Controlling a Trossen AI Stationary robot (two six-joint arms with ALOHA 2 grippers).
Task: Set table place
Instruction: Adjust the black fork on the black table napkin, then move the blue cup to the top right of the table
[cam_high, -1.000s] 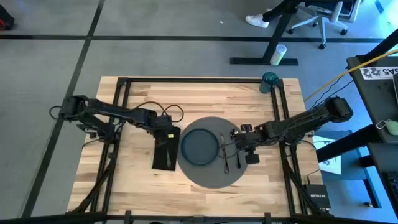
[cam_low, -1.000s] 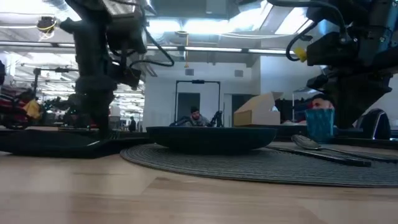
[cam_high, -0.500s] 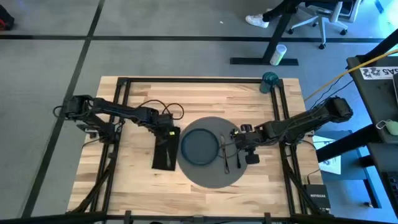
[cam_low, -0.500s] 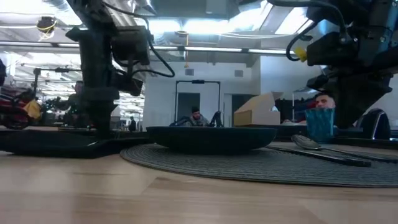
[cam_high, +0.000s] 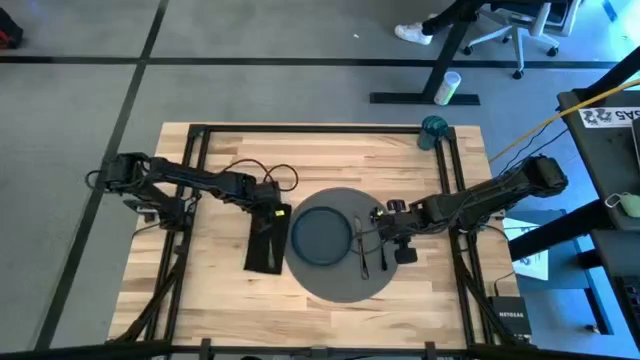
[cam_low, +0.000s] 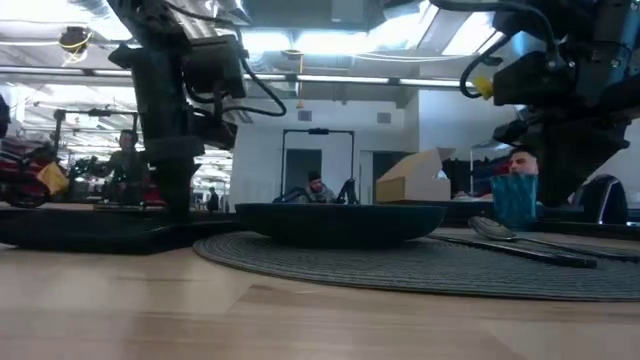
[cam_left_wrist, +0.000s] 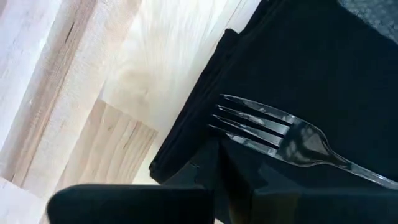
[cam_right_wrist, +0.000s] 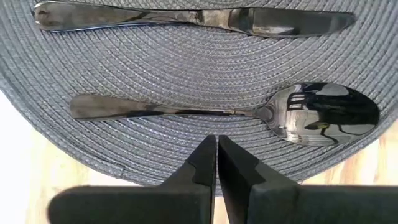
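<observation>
The grey placemat lay at the middle of the table, with the dark plate on it toward the left arm's side. On the mat just beside the plate, toward the right arm's side, the knife and the spoon lay side by side, their long axes running from the table's far side to its near side; the spoon's bowl pointed to the far side, seen in the right wrist view. The black napkin lay on the wood touching the mat's left edge, its long axis running the same way, a little tilted. The fork lay on the napkin along its length, tines ending short of the napkin's edge. The teal cup stood well apart, at the table's far corner on the right arm's side.

The left claw hung over the napkin's far end, its arm stretched low from the table's left edge; its fingers met at a narrow point, holding nothing. The right claw hovered above the mat beside the spoon, arm reaching in from the right edge; its fingers were pressed together, empty
</observation>
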